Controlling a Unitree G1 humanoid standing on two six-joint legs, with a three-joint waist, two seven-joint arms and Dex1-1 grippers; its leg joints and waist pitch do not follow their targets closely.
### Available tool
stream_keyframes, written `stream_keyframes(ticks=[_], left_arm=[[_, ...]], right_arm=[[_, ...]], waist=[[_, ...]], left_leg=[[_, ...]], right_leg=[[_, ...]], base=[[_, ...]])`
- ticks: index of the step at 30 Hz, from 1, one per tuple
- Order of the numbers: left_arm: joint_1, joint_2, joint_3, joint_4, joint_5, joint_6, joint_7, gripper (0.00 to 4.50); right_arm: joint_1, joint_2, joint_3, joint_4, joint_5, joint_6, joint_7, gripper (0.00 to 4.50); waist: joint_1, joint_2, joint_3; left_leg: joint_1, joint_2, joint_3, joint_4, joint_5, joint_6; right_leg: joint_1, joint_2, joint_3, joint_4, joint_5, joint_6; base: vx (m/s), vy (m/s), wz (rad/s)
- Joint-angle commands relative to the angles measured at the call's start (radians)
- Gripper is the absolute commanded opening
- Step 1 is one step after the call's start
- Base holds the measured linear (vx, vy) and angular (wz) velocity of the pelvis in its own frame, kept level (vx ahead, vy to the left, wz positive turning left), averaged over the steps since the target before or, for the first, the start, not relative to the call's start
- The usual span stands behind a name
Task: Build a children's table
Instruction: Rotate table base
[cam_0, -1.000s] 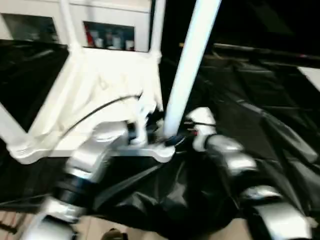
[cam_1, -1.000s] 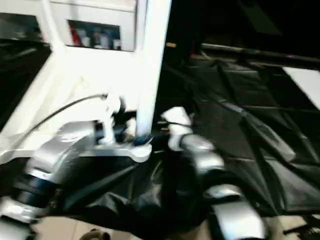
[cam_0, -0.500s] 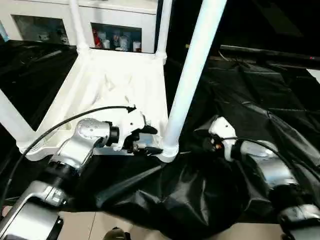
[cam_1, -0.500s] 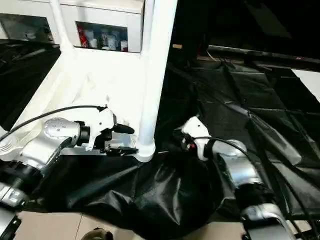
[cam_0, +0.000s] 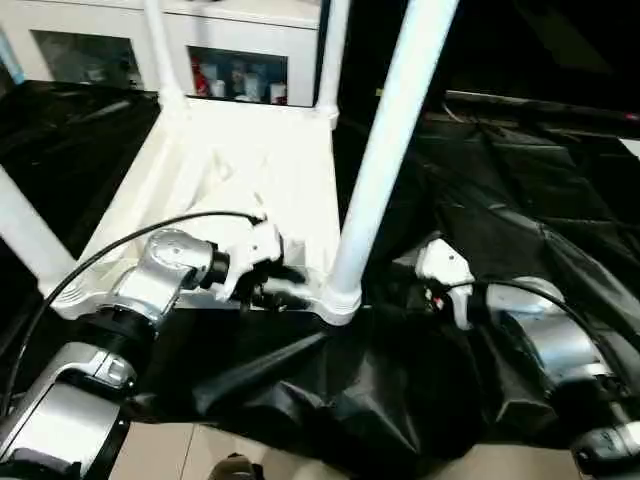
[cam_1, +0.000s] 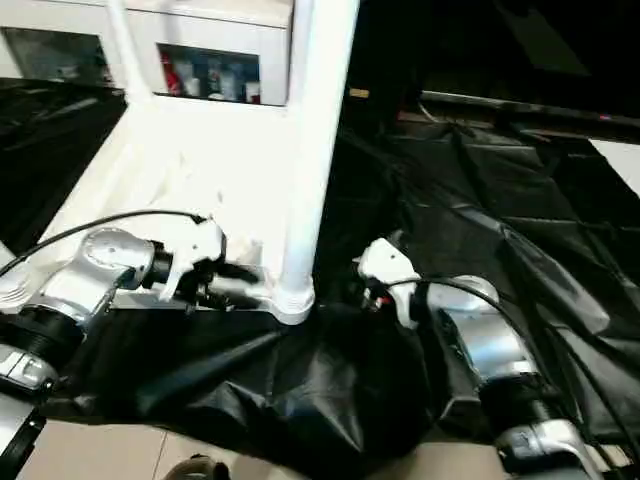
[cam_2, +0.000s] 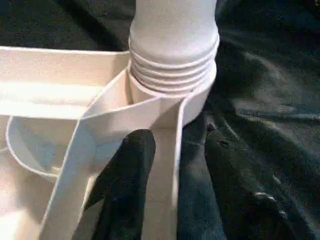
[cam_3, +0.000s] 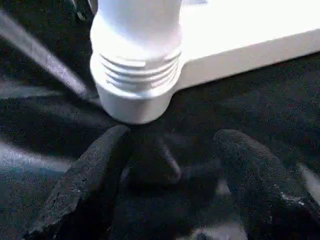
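The white tabletop lies upside down on a black sheet, in the left half of the head view. Its ribbed underside faces up. All four legs seem to be standing in the corner sockets: the near leg rises up the middle of the frame, one leg leans at the left edge, and two more stand at the far corners, near the top.

So the job looks close to done — my guess is the step in hand is making the near leg tight in its corner socket. In the left wrist view, screw rings still show above the socket, so the leg may need more turning or pushing.

The left gripper is at the tabletop's near rim, just left of that socket. In its wrist view one black finger sits inside the rim wall and the other outside, but I cannot tell whether it really grips the rim.

The right gripper hovers low over the black sheet just right of the socket, its two fingers spread apart and empty.

Next, the right gripper would have to close around the leg while the left one keeps the tabletop from sliding.

At the top of the frame stands a white cabinet with glass doors — small colourful things sit inside, too tiny to name.
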Motion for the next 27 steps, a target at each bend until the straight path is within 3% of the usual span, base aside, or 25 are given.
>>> stream_keyframes(ticks=[1, 2, 15, 19, 24, 27], left_arm=[[-0.015, 0.003, -0.018, 0.0, 0.022, 0.005, -0.011, 1.73], [-0.016, 0.003, -0.018, 0.005, 0.031, 0.001, -0.003, 1.48], [-0.023, -0.002, -0.013, 0.041, 0.079, -0.014, 0.005, 0.54], [-0.021, 0.0, -0.01, 0.039, 0.079, -0.003, -0.004, 0.06], [0.002, 0.015, -0.013, 0.014, 0.087, 0.024, 0.002, 0.03], [0.048, 0.015, 0.009, -0.051, 0.078, 0.144, 0.053, 0.01]], right_arm=[[0.005, -0.02, 0.002, -0.026, -0.001, 0.012, 0.007, 3.12], [0.007, -0.023, 0.005, -0.031, -0.001, 0.015, 0.006, 3.12], [0.015, -0.028, 0.021, -0.042, 0.002, 0.02, 0.014, 3.12], [0.017, -0.029, 0.027, -0.048, 0.006, 0.024, 0.012, 3.12], [0.022, -0.022, 0.026, -0.056, 0.013, 0.022, 0.009, 3.12], [0.024, 0.011, -0.006, -0.078, 0.076, 0.075, 0.017, 3.3]], waist=[[0.001, 0.018, -0.078], [0.002, 0.018, -0.078], [0.004, 0.02, -0.079], [0.004, 0.02, -0.08], [0.001, 0.018, -0.081], [-0.005, 0.017, -0.079]], left_leg=[[0.032, 0.065, -0.035, -0.07, -0.268, -0.011], [0.032, 0.066, -0.036, -0.07, -0.268, -0.011], [0.031, 0.065, -0.036, -0.069, -0.266, -0.008], [0.03, 0.066, -0.036, -0.069, -0.258, -0.006], [0.028, 0.066, -0.037, -0.069, -0.246, -0.002], [0.028, 0.066, -0.037, -0.069, -0.254, 0.004]], right_leg=[[0.046, -0.104, 0.059, -0.085, -0.222, -0.212], [0.046, -0.104, 0.06, -0.086, -0.23, -0.207], [0.047, -0.105, 0.059, -0.086, -0.216, -0.211], [0.047, -0.104, 0.059, -0.085, -0.211, -0.212], [0.049, -0.103, 0.058, -0.081, -0.186, -0.218], [0.049, -0.106, 0.058, -0.082, -0.196, -0.227]], base=[[0.0, 0.0, 0.0], [0.0, 0.0, 0.0], [0.0, 0.0, 0.0], [0.0, 0.0, 0.0], [0.0, 0.0, 0.0], [0.0, 0.0, 0.0]])
